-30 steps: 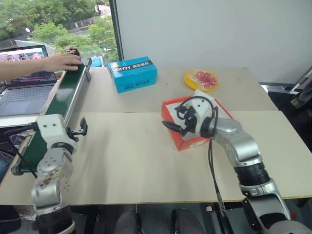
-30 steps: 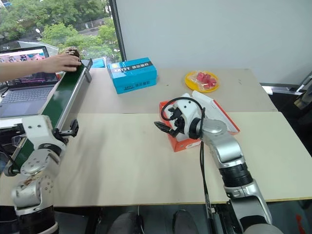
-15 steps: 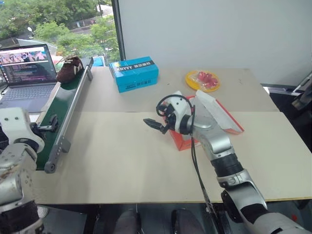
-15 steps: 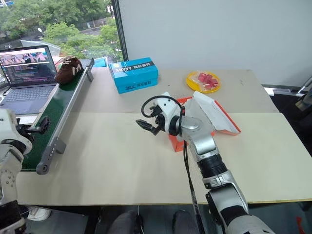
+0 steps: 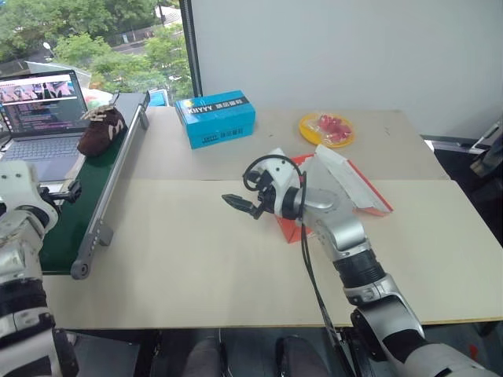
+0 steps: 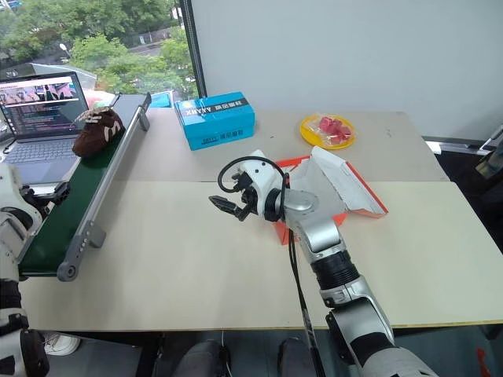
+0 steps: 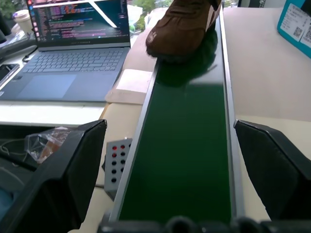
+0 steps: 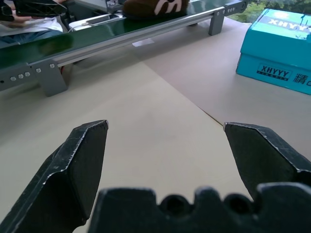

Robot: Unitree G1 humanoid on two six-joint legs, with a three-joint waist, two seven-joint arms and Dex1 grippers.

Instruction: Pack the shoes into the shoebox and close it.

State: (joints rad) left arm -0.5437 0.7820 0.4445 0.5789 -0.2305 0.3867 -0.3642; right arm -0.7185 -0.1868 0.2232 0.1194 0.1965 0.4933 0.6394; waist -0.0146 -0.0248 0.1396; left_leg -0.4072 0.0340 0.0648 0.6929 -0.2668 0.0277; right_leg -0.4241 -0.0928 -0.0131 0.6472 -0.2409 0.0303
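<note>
Where white lettering shows, blue box (image 8: pixel 279 53) reads "XHYYY".

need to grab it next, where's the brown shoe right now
The brown shoe lies on the green conveyor belt at the table's far left, beside the laptop.
</note>
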